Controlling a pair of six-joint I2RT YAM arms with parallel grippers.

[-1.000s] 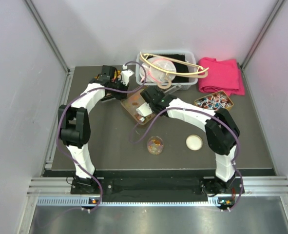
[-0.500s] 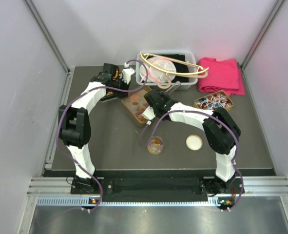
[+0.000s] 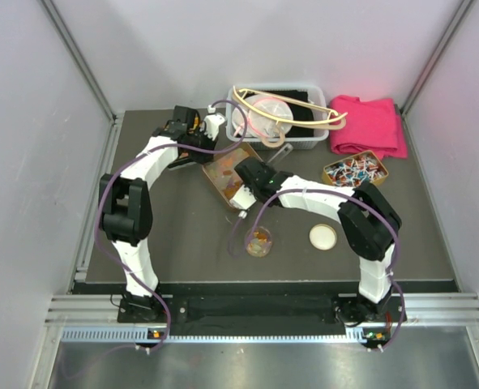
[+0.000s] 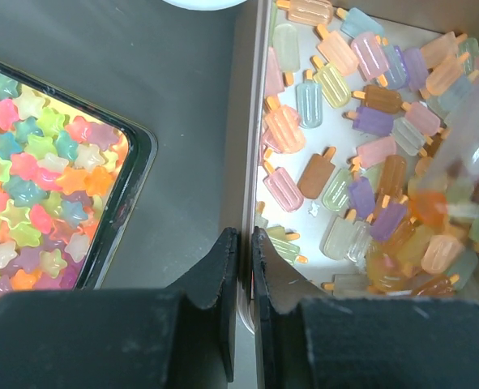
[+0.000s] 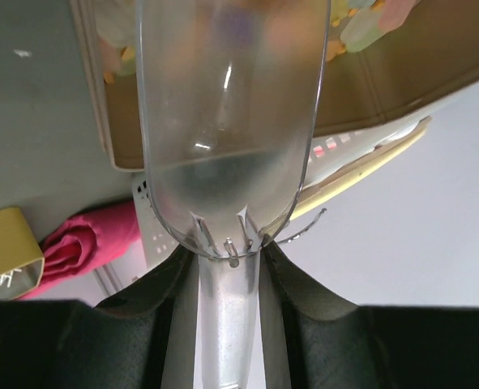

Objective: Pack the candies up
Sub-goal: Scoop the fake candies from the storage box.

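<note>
My left gripper (image 4: 245, 243) is pinched tight on the edge of the tray (image 4: 250, 121). The candies (image 4: 361, 146) lie in it, just right of my fingers. My right gripper (image 5: 229, 279) squeezes the handle of a clear scoop (image 5: 231, 121), which sticks out ahead over the tray.

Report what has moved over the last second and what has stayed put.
The right arm's jaws, shut on the clear scoop, drew back across the candy tray toward its near corner, closer to the small cup. Nothing was newly grasped or released. The left arm's jaws stay clamped on the tray's rim; tray, cup, lid and pink cloth kept their places.
</note>
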